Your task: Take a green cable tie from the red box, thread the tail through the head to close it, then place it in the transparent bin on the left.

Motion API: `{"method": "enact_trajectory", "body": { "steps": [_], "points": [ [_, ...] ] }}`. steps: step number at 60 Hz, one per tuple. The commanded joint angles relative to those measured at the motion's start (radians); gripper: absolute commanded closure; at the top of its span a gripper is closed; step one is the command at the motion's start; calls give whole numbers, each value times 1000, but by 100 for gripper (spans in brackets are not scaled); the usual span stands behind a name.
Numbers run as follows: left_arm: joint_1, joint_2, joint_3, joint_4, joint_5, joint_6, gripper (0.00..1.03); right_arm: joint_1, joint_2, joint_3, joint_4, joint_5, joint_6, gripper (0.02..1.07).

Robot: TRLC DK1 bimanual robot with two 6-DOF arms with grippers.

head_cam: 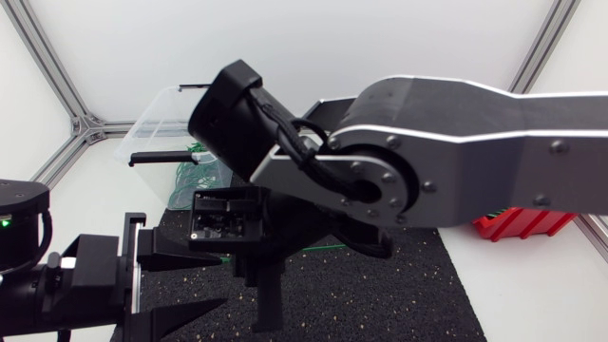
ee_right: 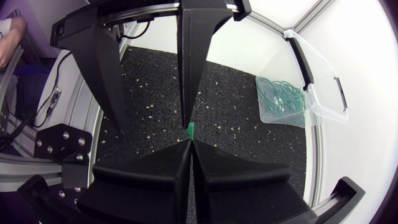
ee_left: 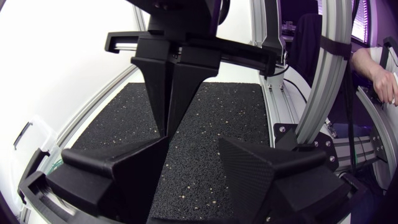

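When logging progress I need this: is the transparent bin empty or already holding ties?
Not empty: a tangle of green cable ties lies on the floor of the transparent bin, seen in the right wrist view.

- Right arm (head_cam: 456, 142): broad silver-grey link plates with bright bevelled edges and rounded ends. Dark screw heads (head_cam: 556, 146) are set into the faces.
- Joint hub (head_cam: 366, 185): circular and black, ringed by small screws.
- Black cables (head_cam: 302, 142): a bundle looping from the hub to the boxy black wrist housing (head_cam: 228, 109).
- Left arm (head_cam: 57, 280): matte black throughout. Its cylindrical joint housing carries a green indicator light (head_cam: 6, 223).
- Left gripper (ee_left: 193, 142): two broad wedge-shaped fingers (ee_left: 112, 177), matte black with a fine woven-looking surface texture.
- Right gripper (ee_right: 190, 144): matching black wedge fingers tapering to narrow tips, mounted on a black cross rail (ee_left: 186, 50) with hooked ends.
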Motion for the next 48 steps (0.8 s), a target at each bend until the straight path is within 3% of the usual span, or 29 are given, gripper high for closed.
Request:
{"method": "enact_trajectory", "body": {
  "steps": [1, 13, 27, 34, 48],
  "points": [
    [54, 1, 32, 12, 29, 42, 48, 9, 17, -37, -5, 5, 3, 101],
    [149, 4, 23, 12, 93, 72, 48, 15, 10, -46, -2, 13, 3, 101],
    [149, 20, 13, 12, 108, 77, 49, 32, 12, -35, 9, 25, 10, 101],
    [147, 33, 10, 13, 110, 85, 57, 36, 10, -31, 9, 33, 13, 101],
    [141, 33, 1, 17, 111, 88, 61, 36, -3, -24, 9, 34, 17, 101]
  ]
}}
